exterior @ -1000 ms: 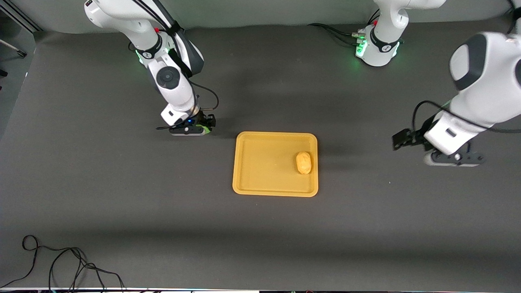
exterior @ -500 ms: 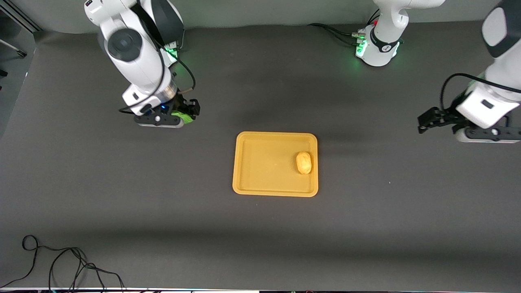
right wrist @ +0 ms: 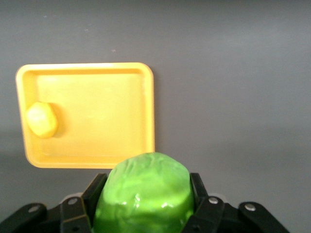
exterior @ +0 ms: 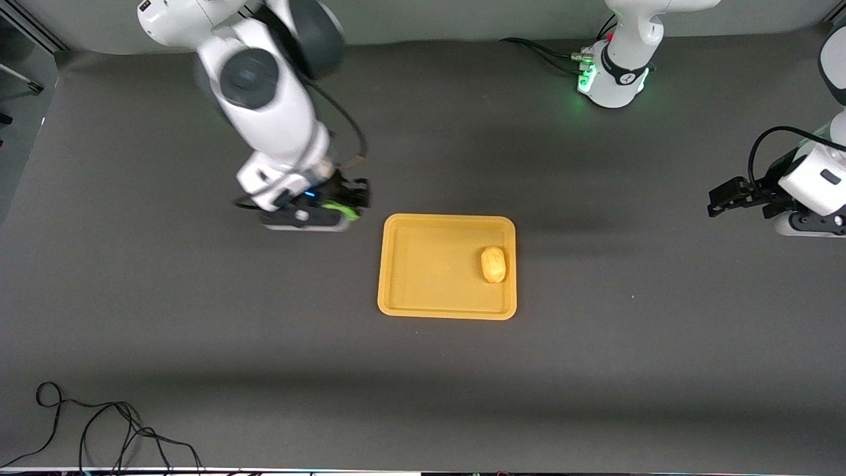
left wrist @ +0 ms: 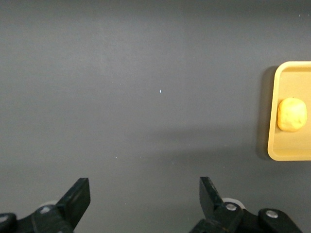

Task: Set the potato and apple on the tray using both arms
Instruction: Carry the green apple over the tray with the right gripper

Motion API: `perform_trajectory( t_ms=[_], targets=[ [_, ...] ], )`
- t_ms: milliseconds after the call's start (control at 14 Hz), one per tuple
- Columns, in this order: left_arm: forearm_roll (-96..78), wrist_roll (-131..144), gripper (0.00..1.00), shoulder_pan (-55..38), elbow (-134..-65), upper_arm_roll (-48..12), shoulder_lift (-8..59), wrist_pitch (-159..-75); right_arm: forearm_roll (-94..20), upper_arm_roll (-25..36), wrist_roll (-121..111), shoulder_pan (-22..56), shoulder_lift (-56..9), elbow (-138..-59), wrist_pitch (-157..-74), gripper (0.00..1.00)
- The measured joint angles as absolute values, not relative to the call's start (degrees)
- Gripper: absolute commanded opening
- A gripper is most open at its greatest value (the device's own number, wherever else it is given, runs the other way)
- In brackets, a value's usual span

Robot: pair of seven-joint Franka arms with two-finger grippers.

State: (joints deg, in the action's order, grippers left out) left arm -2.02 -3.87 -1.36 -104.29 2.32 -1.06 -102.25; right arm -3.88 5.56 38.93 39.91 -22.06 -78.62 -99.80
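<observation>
The orange-yellow tray (exterior: 429, 297) lies mid-table. The yellow-tan potato (exterior: 493, 264) rests in it, by the rim toward the left arm's end; it also shows in the left wrist view (left wrist: 292, 114) and the right wrist view (right wrist: 42, 119). My right gripper (exterior: 349, 202) is shut on the green apple (right wrist: 144, 194) and holds it above the table, just off the tray's corner toward the right arm's end. The apple shows as a green sliver (exterior: 344, 210) in the front view. My left gripper (exterior: 726, 200) is open and empty above the table toward the left arm's end, well away from the tray (left wrist: 291, 151).
A black cable (exterior: 99, 430) lies coiled near the table's front corner at the right arm's end. The left arm's base (exterior: 615, 76) with cables stands at the back. Bare dark mat surrounds the tray (right wrist: 87, 155).
My right gripper, holding the apple, rose off the table and swung over to beside the tray's corner. My left arm drew away from the tray toward its own end of the table.
</observation>
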Motion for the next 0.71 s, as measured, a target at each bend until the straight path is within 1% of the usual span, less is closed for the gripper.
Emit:
perform_trajectory(
  t_ms=[214,357,500,714],
  targets=[
    [-1.98,-4.37,0.99,-1.36,-103.78,2.21,-1.04,-101.93,-4.34,5.34,44.49,44.34,-33.66,-65.08,-98.56,0.56],
    [-1.41,-4.74,0.99,-1.36,-103.55,2.21,-1.04,-102.02,-4.34,5.34,47.29,47.01,-39.31,-60.11,-99.41,0.56],
    [-1.08,-5.94,0.99,-1.35,-103.49,2.21,-1.04,-102.47,-4.34,5.36,48.23,48.08,-43.77,-58.34,-102.61,0.56],
    [-0.97,-6.76,0.99,-1.35,-103.49,2.21,-1.03,-103.01,-4.34,5.62,48.23,47.56,-49.29,-58.61,-108.95,0.56]
  ],
)
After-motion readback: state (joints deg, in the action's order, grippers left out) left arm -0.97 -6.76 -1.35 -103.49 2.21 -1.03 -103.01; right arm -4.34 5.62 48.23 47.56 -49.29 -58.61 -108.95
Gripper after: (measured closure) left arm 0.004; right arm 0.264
